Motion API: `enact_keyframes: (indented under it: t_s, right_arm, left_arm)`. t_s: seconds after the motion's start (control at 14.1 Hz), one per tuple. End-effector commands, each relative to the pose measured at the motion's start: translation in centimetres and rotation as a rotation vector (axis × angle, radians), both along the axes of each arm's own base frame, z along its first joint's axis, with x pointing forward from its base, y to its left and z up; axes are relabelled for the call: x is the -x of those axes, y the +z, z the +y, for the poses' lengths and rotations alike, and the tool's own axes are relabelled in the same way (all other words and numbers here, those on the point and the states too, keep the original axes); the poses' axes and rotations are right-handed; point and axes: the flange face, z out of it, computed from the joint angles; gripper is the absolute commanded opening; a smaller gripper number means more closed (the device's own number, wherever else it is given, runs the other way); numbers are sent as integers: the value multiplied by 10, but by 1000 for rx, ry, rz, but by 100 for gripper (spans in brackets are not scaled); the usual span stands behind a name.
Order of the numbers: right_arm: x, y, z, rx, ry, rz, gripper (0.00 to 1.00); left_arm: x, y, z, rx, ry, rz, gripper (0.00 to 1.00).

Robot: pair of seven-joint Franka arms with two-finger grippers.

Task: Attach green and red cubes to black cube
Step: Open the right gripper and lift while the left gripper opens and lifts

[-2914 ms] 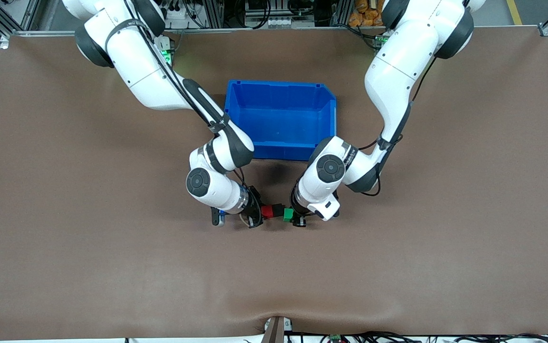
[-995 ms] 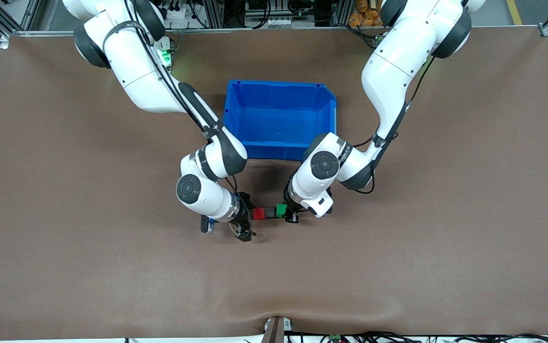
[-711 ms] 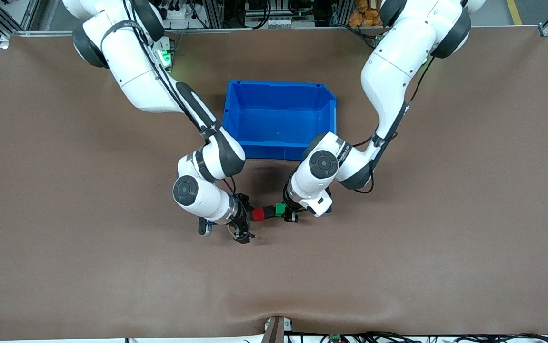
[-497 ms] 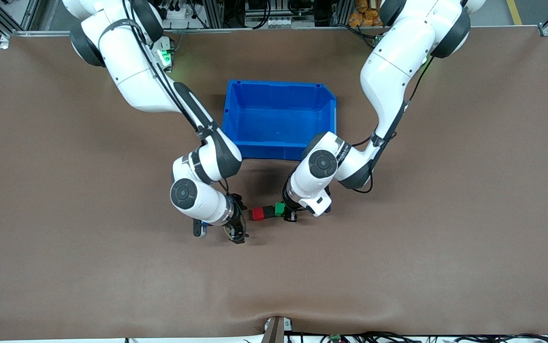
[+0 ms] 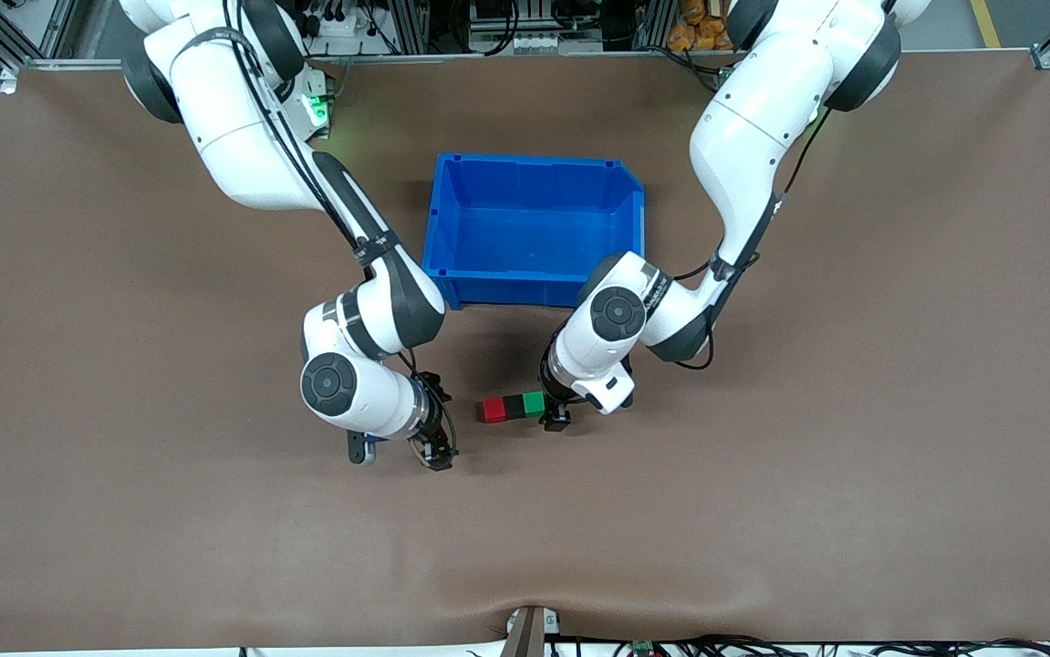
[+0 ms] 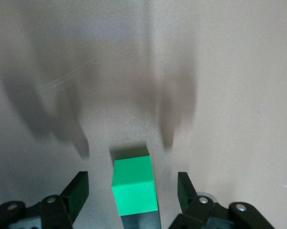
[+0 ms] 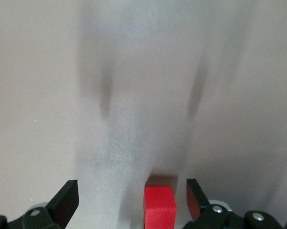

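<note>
The red cube (image 5: 493,410), the black cube (image 5: 514,407) and the green cube (image 5: 534,403) lie joined in one row on the table, black in the middle. My left gripper (image 5: 551,418) is open around the green cube's end of the row. In the left wrist view the green cube (image 6: 133,185) sits between the fingers (image 6: 78,190) with a gap on each side, and the black cube (image 6: 141,222) shows just past it. My right gripper (image 5: 438,451) is open and empty, apart from the row, toward the right arm's end. The right wrist view shows the red cube (image 7: 159,206) near one finger (image 7: 193,196).
A blue bin (image 5: 534,288) stands on the table just farther from the front camera than the cubes, between the two forearms. The brown table surface (image 5: 762,511) stretches around the row.
My right gripper has let go of the red cube and drawn back toward the right arm's end of the table. The row stays at my left gripper, shifted slightly toward my right gripper's side.
</note>
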Motion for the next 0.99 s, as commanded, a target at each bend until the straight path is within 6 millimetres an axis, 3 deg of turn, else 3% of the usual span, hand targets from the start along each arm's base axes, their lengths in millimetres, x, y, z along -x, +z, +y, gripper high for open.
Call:
enact_keyframes:
  t_s: [0.0,0.14,0.28,0.5,0.57,0.64,0.78,0.85,0.92]
  right_arm:
    - [-12,30,-41,93,208,-28,100]
    - [-29,51,-81,161,444,-105,100]
    - [-35,64,-105,220,694,-130,100]
    - [-58,105,-189,232,933,-170,100]
    - [-65,118,-213,242,1026,-196,100]
    - [-71,131,-245,248,1059,-217,100]
    - [-69,156,-290,236,1104,-205,100]
    - [-64,175,-301,239,1150,-198,100]
    - [-55,208,-315,243,1161,-196,100]
  left_arm:
    - [-7,26,11,-29,9,14,84]
    - [-18,60,31,-86,-29,-5,84]
    - [-28,101,59,-156,-140,-8,84]
    - [-41,168,113,-209,-354,-10,88]
    - [-43,187,130,-224,-435,-16,100]
    - [-45,205,152,-239,-529,-10,100]
    - [-47,243,196,-258,-716,-3,100]
    - [-47,262,218,-265,-757,-4,100]
    - [-47,283,241,-270,-781,-12,100]
